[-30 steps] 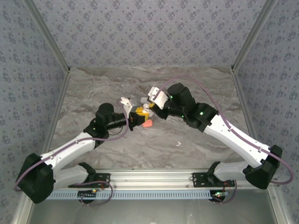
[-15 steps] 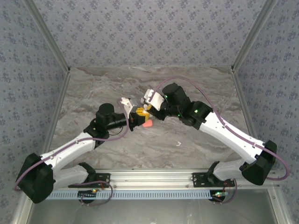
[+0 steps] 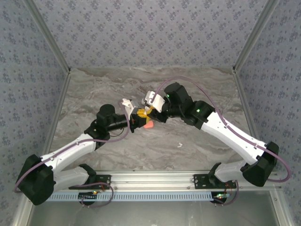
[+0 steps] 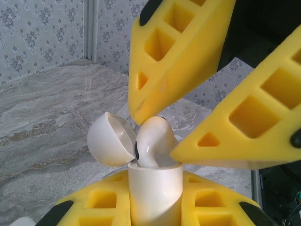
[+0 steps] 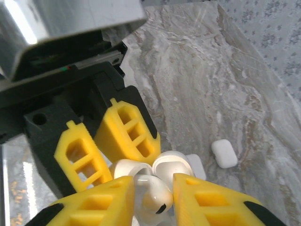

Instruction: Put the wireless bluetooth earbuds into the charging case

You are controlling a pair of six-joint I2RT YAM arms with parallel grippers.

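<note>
My left gripper point(image 4: 155, 205) is shut on a white charging case point(image 4: 155, 188) and holds it upright with its round lid point(image 4: 110, 139) swung open. A white earbud point(image 4: 153, 141) stands stem-down in the case mouth, its head above the rim. My right gripper point(image 5: 154, 188) reaches in from above, and its yellow fingers point(image 5: 207, 202) are opening around the earbud point(image 5: 157, 197). In the top view the two grippers meet at mid-table, left gripper point(image 3: 138, 117) and right gripper point(image 3: 149, 112).
An orange-red piece point(image 3: 148, 125) lies on the marble table just under the grippers. A small white earbud point(image 3: 179, 144) lies alone toward the near right. A closed white case point(image 5: 224, 153) rests on the table point(image 5: 225, 84) beyond the held one.
The right arm has moved slightly left and down at the case held by the left gripper. The earbud now sits in the case mouth. The left arm has held still.
</note>
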